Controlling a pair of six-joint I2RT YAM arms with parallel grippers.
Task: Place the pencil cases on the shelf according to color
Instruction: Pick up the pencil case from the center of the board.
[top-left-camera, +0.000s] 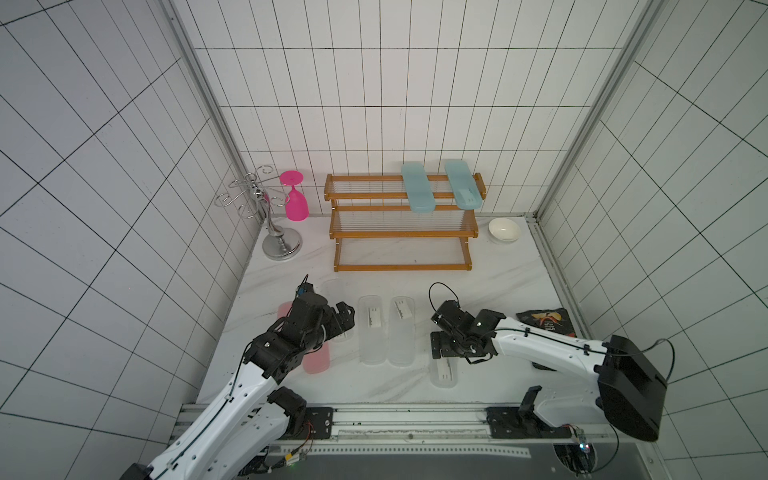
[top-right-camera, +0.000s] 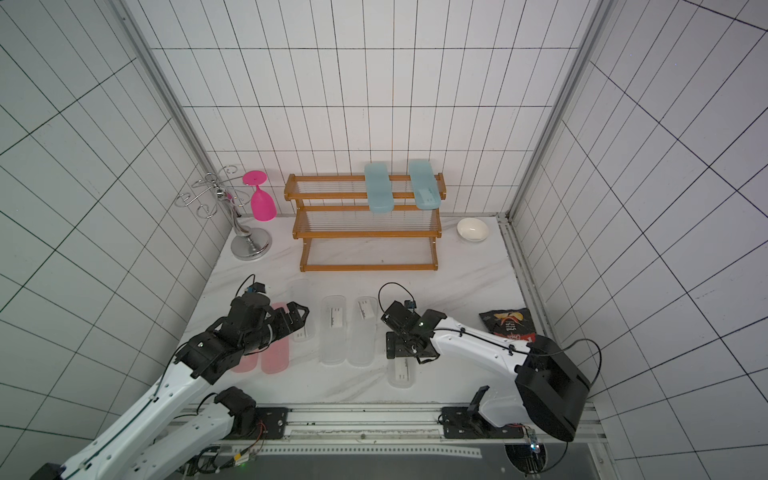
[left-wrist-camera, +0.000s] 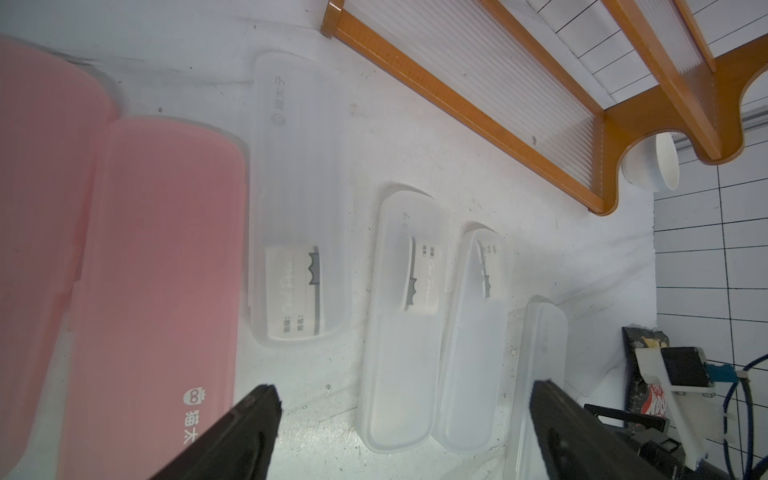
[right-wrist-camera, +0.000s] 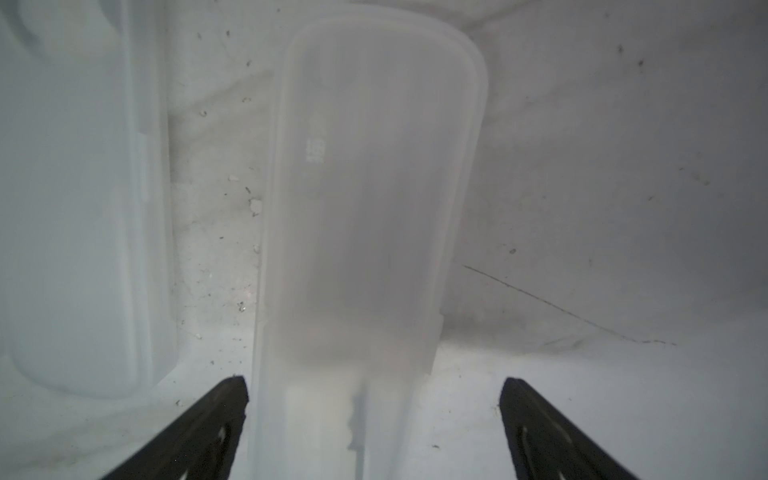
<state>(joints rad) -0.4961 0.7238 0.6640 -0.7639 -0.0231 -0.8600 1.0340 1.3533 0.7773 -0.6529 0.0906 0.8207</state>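
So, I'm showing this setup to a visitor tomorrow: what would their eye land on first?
Probably the two light blue pencil cases lying side by side on the top tier of the orange-brown shelf, the only cases up there. Next comes the hot-pink goblet hanging upside down on the silver stand, left of the shelf. Nearer the camera, the right tool is open astride a clear case.
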